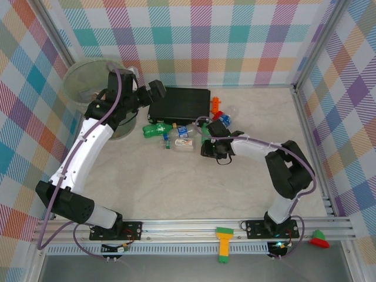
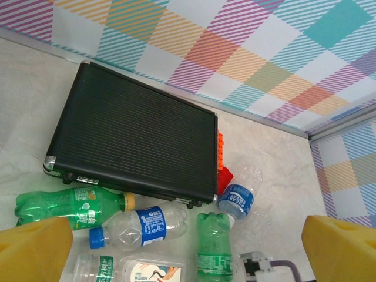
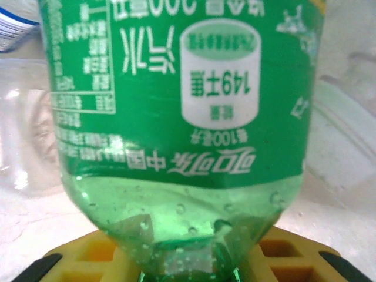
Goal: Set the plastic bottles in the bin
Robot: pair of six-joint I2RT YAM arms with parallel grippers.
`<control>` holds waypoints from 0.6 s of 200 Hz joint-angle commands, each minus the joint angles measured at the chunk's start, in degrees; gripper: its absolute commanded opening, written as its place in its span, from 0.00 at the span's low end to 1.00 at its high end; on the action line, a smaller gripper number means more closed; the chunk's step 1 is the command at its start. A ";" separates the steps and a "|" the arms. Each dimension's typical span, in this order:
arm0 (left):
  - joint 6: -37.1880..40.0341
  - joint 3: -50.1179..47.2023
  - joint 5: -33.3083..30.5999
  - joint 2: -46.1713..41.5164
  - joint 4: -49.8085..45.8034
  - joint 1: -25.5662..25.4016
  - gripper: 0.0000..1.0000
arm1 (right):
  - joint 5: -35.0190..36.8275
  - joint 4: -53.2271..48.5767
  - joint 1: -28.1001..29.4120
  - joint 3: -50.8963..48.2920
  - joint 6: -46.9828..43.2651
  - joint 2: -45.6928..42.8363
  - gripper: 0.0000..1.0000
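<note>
Grasp step: right hand (image 1: 208, 144), just before the black case (image 1: 179, 103), straddles a green bottle (image 3: 188, 117); grip can't be told. Left hand (image 1: 156, 90) open, empty. Next: lift, carry to bin (image 1: 67, 87) left of case.

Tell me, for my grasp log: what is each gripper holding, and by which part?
Right gripper: green bottle, seemingly by its neck end. Left gripper: open, empty.

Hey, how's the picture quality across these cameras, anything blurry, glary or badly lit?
Right wrist: the green bottle sits so close that its label is soft. Left wrist: the black case is sharp, the yellow fingers at the bottom corners blurred. Top external: even light, faint shadows on the table.
</note>
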 commanded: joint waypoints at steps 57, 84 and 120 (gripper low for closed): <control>-9.34 -1.25 9.21 3.70 6.19 -2.82 0.96 | 0.19 -1.12 0.88 -2.49 -9.60 -19.36 0.32; -11.32 -3.15 12.28 4.93 9.14 -5.36 0.96 | -0.92 -1.81 0.86 -0.70 -12.01 -23.16 0.32; -14.35 -5.71 17.48 6.39 15.53 -9.09 0.94 | -3.96 -1.84 0.88 1.02 -14.74 -26.09 0.32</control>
